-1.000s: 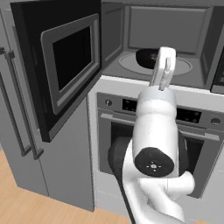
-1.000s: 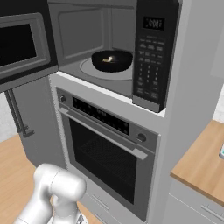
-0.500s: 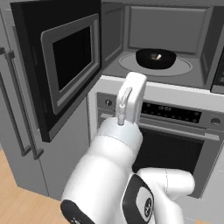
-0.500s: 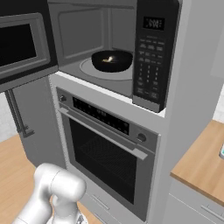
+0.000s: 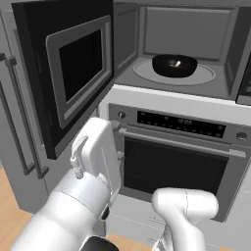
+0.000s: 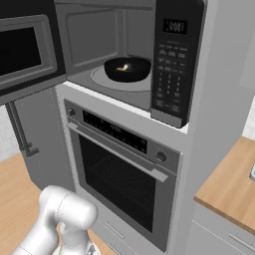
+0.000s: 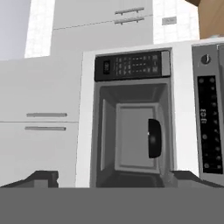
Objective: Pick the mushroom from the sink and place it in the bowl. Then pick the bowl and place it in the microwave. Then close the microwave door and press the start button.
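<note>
The microwave (image 5: 171, 29) stands open, and the black bowl (image 5: 174, 65) rests on its round turntable (image 5: 147, 71). A small pale mushroom (image 5: 177, 62) lies inside the bowl (image 6: 127, 68). The microwave door (image 5: 73, 73) is swung wide to the left. My gripper (image 7: 114, 179) is open with nothing between its fingertips (image 7: 41, 178), well back from the cavity. In the rolled hand view the bowl (image 7: 154, 138) appears side-on. My white hand housing (image 5: 95, 152) hangs level with the microwave, back in front of it. The sink is out of view.
The microwave's control panel (image 6: 172, 60) sits right of the cavity. Below it is the larger oven (image 6: 124, 169) with a bar handle (image 5: 181, 144). A grey fridge door with a long handle (image 5: 24, 132) stands at the left. A wooden counter (image 6: 234, 184) lies right.
The arm has drawn back from the microwave and stayed at about its height. The bowl stays on the turntable and the gripper stays open.
</note>
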